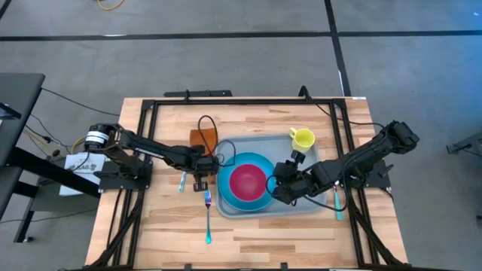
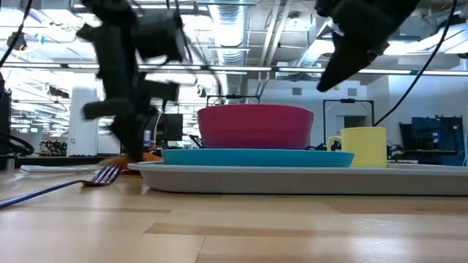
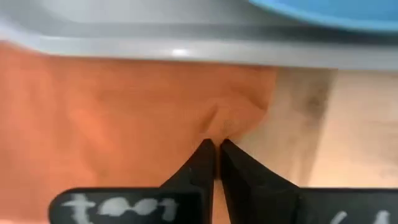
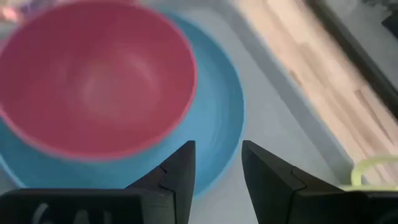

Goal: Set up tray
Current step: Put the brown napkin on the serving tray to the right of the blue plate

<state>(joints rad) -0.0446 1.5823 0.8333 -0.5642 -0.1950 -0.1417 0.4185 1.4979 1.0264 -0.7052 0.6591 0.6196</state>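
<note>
We saw the tray (image 1: 309,154) on the desk (image 1: 256,233). The left end effector (image 3: 216,149) was pinched closed on the napkin (image 3: 124,112); the right end effector (image 4: 217,168) hovered over the tray, fingers apart, empty.

bright even overhead light, soft shadows under the arms on the table (image 1: 248,226), ceiling strip lights glaring in the low view, left arm smeared with motion blur there, small glint on the tray (image 3: 177,53) rim, bowl (image 4: 93,81) and plate (image 4: 217,124) soft and out of focus
</note>
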